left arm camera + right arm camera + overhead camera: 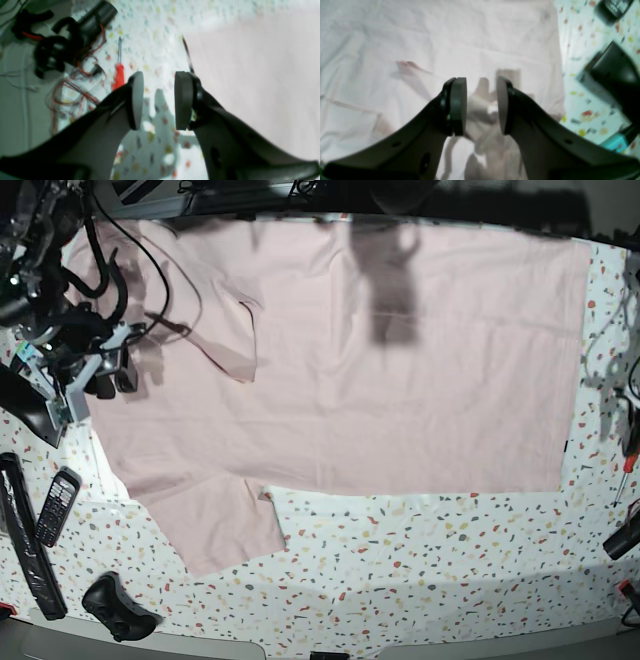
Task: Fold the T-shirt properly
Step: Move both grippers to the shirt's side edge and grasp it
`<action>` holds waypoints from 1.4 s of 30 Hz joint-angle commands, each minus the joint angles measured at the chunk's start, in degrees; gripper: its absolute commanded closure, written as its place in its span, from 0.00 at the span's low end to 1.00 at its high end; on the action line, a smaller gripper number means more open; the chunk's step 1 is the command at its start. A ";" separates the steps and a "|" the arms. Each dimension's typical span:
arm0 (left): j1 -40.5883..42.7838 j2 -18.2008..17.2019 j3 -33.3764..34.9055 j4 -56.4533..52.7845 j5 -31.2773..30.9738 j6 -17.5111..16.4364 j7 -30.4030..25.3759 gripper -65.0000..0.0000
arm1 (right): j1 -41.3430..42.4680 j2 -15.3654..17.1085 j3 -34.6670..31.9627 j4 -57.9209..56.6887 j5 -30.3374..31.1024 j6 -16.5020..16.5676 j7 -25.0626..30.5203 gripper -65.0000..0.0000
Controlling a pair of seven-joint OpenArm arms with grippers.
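Clearly neither gripper has hold of anything. The right gripper (481, 106), in its own wrist view, hangs with its two dark round pads apart and only pale cloth showing in the gap between them; it hovers over the large pale pink short-sleeved cotton T-shirt (445, 45) near that garment's edge. In the base view this right gripper (88, 375) sits at the sleeve end of the T-shirt (400, 370). The left gripper (158, 100) likewise has its pads apart with nothing between them, hanging over the white speckled terrazzo-patterned tabletop (155, 37) just beside the T-shirt (262, 75), whose straight edge runs up on its right. A small red-handled screwdriver (118, 72) lies on the tabletop (420, 570) beyond it; this arm itself I cannot make out in the base view.

Outward from the grippers, the garment lies spread nearly flat, plain side up. One sleeve sticks out toward the near edge, the other looks doubled inward onto the body, though whether that is a deliberate fold is hard to say. By my judgement, folding has barely begun: the sleeves, the sides and the lengthwise fold all appear left to do.
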 commanded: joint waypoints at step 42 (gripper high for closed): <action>-43.41 12.26 24.92 -61.75 9.53 -6.80 -17.53 0.70 | 21.97 0.76 -5.99 -21.64 -1.88 -0.87 1.36 0.71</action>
